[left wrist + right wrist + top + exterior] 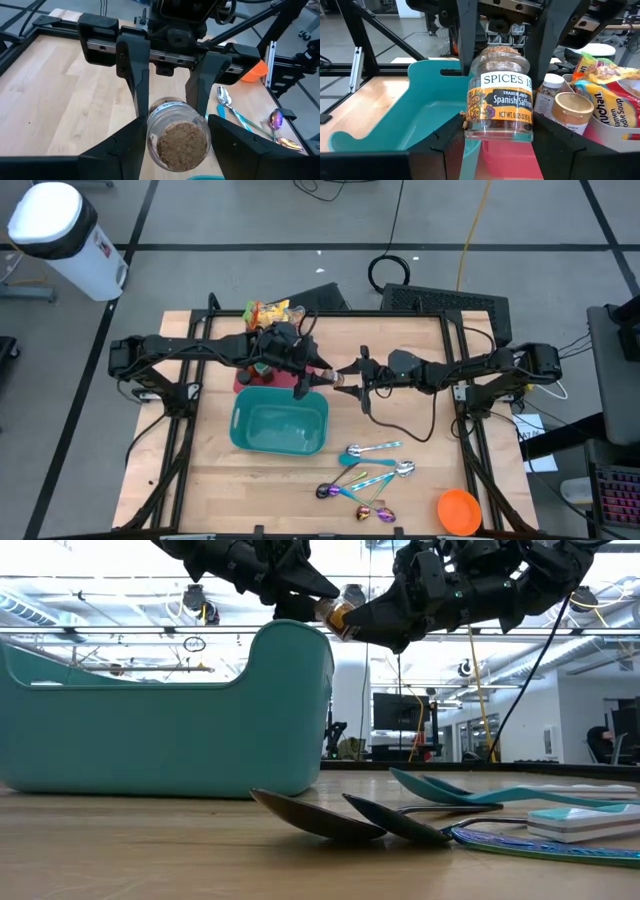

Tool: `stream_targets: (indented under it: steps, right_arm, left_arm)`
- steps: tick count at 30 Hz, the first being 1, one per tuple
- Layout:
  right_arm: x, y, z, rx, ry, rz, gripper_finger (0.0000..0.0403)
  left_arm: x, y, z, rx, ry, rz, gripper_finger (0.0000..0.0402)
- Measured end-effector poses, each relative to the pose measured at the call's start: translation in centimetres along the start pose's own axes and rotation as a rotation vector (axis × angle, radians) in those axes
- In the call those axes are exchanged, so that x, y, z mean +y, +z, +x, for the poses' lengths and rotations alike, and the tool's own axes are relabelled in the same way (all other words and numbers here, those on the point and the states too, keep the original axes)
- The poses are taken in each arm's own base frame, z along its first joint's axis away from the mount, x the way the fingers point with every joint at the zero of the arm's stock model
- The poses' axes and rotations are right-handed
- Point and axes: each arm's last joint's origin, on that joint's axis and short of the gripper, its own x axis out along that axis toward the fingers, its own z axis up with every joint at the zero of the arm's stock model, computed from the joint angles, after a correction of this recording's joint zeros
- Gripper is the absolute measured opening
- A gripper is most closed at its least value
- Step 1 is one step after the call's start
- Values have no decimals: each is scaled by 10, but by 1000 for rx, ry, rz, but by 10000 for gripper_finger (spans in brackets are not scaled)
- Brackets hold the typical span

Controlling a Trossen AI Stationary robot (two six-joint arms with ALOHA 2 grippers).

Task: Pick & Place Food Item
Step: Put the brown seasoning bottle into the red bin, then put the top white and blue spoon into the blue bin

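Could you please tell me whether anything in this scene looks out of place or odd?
One thing stands out: the saffron spice jar hangs in mid-air above the corner of the teal bin, gripped by the right gripper, with the left gripper's fingers still open around it. Nothing looks spilled or damaged.

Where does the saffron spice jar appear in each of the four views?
High view: spice jar at centre, between both grippers, beside the teal bin's corner.
Low view: jar at top centre, above the bin.
Left wrist view: jar at bottom centre.
Right wrist view: jar at centre.
Shared landmark: the teal bin.
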Motion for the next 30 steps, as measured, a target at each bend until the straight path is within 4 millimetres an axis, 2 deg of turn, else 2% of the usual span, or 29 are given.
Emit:
stream_targets:
  steps: [4,8,13,15,17,18,20,22,26,30]
  right_arm:
    - [0,0,0,-1,-2,-2,179]
    - [0,0,0,-3,-2,-7,179]
    - [0,0,0,-7,-1,-33,181]
    - [0,2,0,-21,-1,-34,200]
    - [0,3,-1,-30,-9,-28,231]
    - [0,4,-1,-33,-10,-24,246]
    - [-1,3,-1,-28,-12,-19,275]
    - [0,4,-1,-26,-8,-19,297]
    - [0,6,-2,-41,-8,-21,322]
    - [0,8,-2,-59,-9,-23,327]
  left_arm:
    - [1,0,-1,-1,1,-3,209]
    - [1,0,-1,-1,-4,-16,175]
    - [1,1,-3,-5,-5,-29,174]
    - [-1,3,-8,-2,12,-30,174]
    - [-3,4,-19,17,62,-27,172]
    - [-4,4,-27,36,90,-24,148]
    - [-8,7,-43,40,158,-5,49]
    - [-13,8,-63,75,212,2,8]
    - [-19,4,-89,136,262,-10,1]
    - [-20,-1,-94,194,299,-27,3]
